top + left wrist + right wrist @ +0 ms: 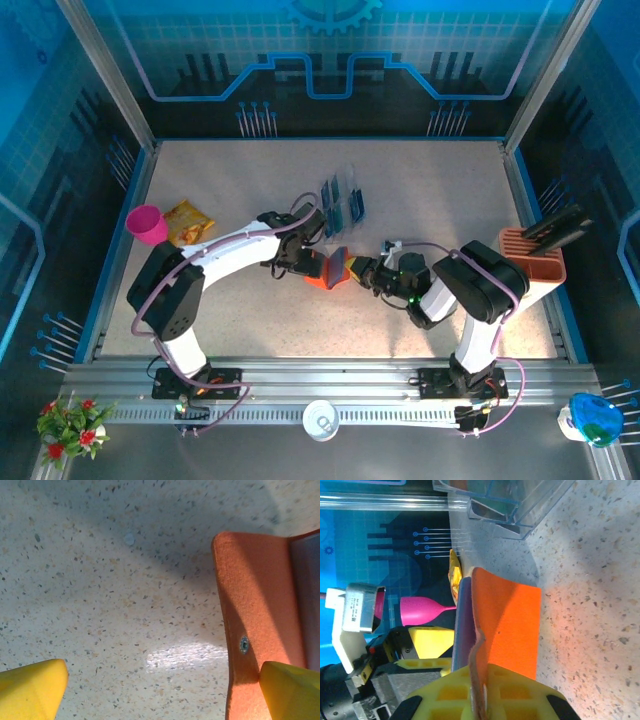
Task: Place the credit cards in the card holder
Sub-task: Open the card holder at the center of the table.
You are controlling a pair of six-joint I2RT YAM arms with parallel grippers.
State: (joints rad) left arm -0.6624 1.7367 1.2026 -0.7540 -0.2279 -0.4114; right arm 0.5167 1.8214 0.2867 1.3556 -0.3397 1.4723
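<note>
The orange card holder stands half open on the table between my two grippers. My right gripper is shut on one of its edges; in the right wrist view the thin orange edge runs pinched between the yellow fingers of the right gripper, and the card holder shows its grey-blue inside on the left. My left gripper is open; in its own view the left gripper spans bare table, and its right finger lies against the card holder's orange flap. The blue and teal credit cards stand in a clear rack behind.
The clear plastic rack sits just behind the wallet. A pink cup and a yellow snack bag lie at the left. An orange-and-white slotted box stands at the right edge.
</note>
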